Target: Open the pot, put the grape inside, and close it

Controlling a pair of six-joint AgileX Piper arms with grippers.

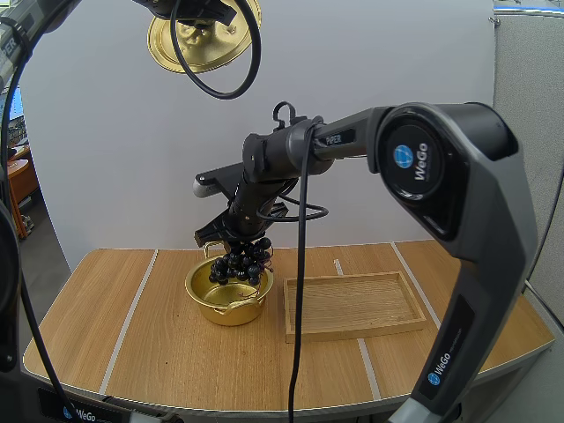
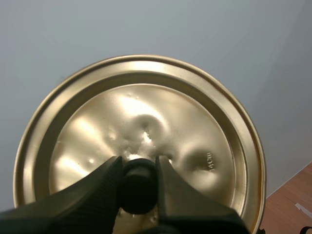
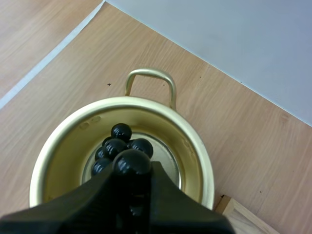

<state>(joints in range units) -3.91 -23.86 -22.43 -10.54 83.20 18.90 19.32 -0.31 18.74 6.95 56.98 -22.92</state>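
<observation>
Both jaws are clamped. The left jaws grip the black round knob of the round golden metal lid, which is held high above the desk's left side. The knob is mostly hidden between them, and in the high view the lid's top is cut off. The right jaws pinch the top of the bunch of dark grapes, which hangs in the mouth of the golden two-handled metal pot. The stem is hidden, and it cannot be told whether the lowest berries touch the pot's floor. The pot stands on the light wooden desk, left of centre and nearer the far edge. Open desk lies toward the left and near edges. A shallow rectangular wooden tray lies just beside the pot on its right, one corner near the pot's rim.
</observation>
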